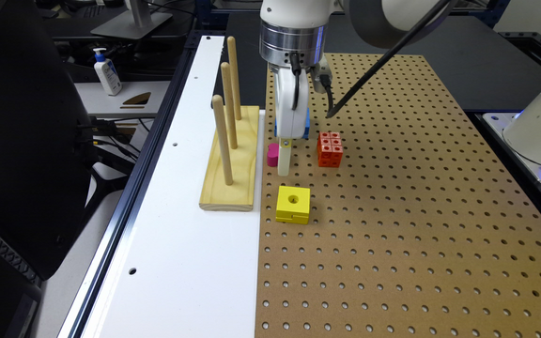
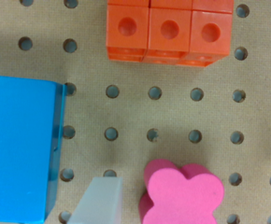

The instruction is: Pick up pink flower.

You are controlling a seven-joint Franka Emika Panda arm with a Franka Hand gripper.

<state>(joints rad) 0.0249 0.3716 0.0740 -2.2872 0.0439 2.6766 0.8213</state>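
Pink flower [image 2: 182, 193]: magenta block, four-lobed outline, flat top, lying on the pegboard [image 2: 173, 114] close under my wrist camera. In the wrist view it sits between my two pale fingertips [image 2: 103, 200], one just beside it and the other at the frame's edge past it; whether either touches it I cannot tell. In the exterior view the same flower [image 1: 273, 155] stands at the pegboard's edge, just beside my lowered finger and close to the wooden peg stand [image 1: 230, 159].

Blue block [image 2: 18, 149]: large, one dark hole at its visible edge, resting on the pegboard near the finger.

Orange studded cube [image 2: 168, 30]: round recesses on top, well apart from the flower across bare perforated board.

Yellow cube [image 1: 293, 204]: hole in its top, alone on the pegboard, nearer the exterior camera than the flower.

Peg stand: pine base carrying three upright dowels, lying on the white panel [image 1: 176, 225] at the exterior view's left.

My gripper [image 1: 283, 166]: jaws spread apart, straddling the flower, holding nothing. My arm comes straight down from above, wrist vertical, fingers pointing at the board.
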